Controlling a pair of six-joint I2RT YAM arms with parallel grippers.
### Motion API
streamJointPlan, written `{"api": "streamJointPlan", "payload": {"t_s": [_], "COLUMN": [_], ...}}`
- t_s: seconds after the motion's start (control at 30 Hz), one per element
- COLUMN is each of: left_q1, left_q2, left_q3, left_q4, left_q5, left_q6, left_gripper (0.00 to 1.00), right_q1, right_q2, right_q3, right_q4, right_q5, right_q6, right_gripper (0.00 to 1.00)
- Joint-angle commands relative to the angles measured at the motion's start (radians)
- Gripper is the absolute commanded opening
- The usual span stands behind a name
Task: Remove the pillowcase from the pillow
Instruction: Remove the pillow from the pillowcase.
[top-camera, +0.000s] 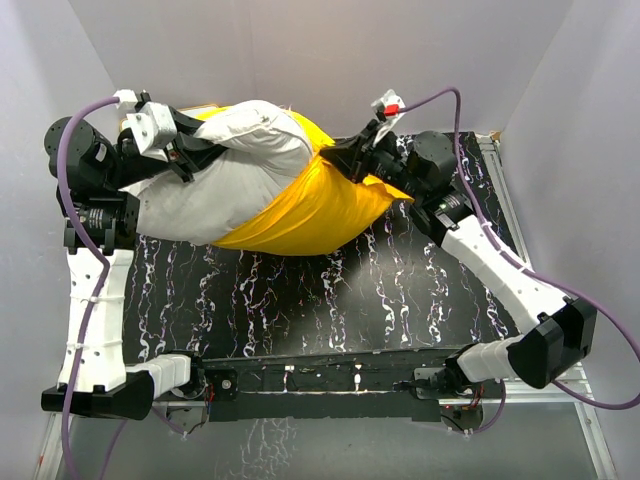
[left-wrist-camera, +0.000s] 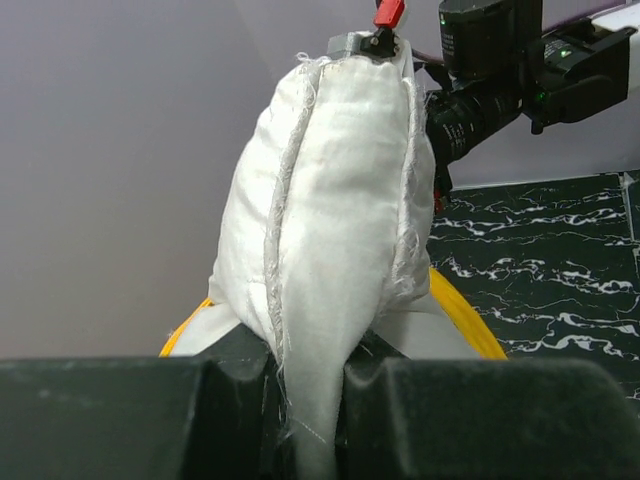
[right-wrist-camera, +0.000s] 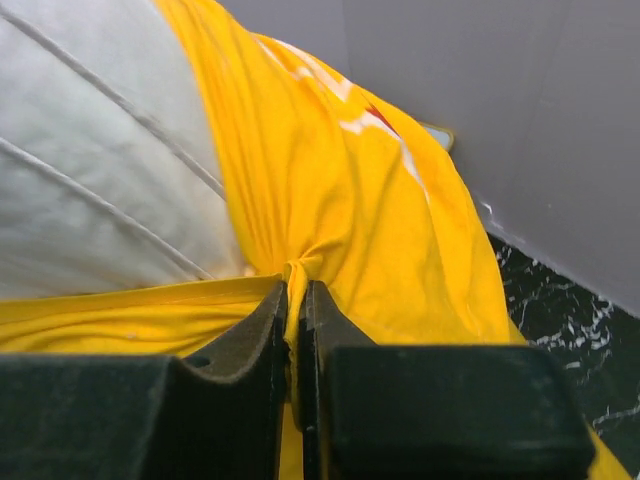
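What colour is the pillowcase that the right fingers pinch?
The pillowcase is bright yellow with some red-and-white print; clearest in the right wrist view.

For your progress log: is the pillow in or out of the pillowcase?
Partly out: much of pillow is bare; pillowcase covers the rest.

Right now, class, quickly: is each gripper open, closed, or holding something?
The left gripper is closed, pinching a fold of the white pillow.
The right gripper is closed, pinching the yellow pillowcase.
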Motion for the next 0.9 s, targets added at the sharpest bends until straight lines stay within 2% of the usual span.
{"api": "streamJointPlan", "payload": {"t_s": [0.0,0.13,0.23,0.33,0.43,0.47,0.6,0.77,0.8,0.83,0.87], "left_q1": [0.000,0.001,0.000,0.000,0.000,0.000,0.001,0.001,0.001,-0.001,-0.002], "left_q2": [-0.093,-0.090,-0.081,-0.052,-0.012,0.006,0.062,0.130,0.132,0.134,0.137], "left_q3": [0.044,0.039,0.035,0.058,0.088,0.108,0.169,0.234,0.235,0.232,0.231], "left_q4": [0.224,0.238,0.280,0.319,0.371,0.360,0.349,0.342,0.339,0.336,0.323], "left_q5": [-0.064,-0.123,-0.198,-0.264,-0.310,-0.297,-0.178,-0.071,-0.047,-0.025,-0.005], "left_q6": [0.055,0.085,0.086,0.055,-0.016,-0.037,-0.136,-0.278,-0.293,-0.302,-0.308], "left_gripper": [0.00,0.00,0.00,0.00,0.00,0.00,0.00,0.00,0.00,0.00,0.00], "right_q1": [-0.114,-0.171,-0.190,-0.189,-0.186,-0.179,-0.093,0.066,0.094,0.116,0.133], "right_q2": [0.001,-0.002,0.006,-0.012,-0.044,-0.064,-0.139,-0.078,-0.058,-0.030,-0.003], "right_q3": [-0.165,-0.279,-0.305,-0.260,-0.141,-0.103,0.040,0.318,0.364,0.413,0.461], "right_q4": [-0.070,-0.069,-0.106,-0.142,-0.219,-0.226,-0.166,-0.193,-0.202,-0.219,-0.239], "right_q5": [0.211,0.281,0.316,0.252,0.259,0.242,0.181,0.002,-0.020,-0.046,-0.062], "right_q6": [0.040,0.063,0.054,0.024,-0.014,-0.038,-0.126,-0.241,-0.253,-0.263,-0.272], "right_gripper": [0.08,0.08,0.08,0.08,0.08,0.13,0.47,0.83,0.93,0.98,0.98]}}
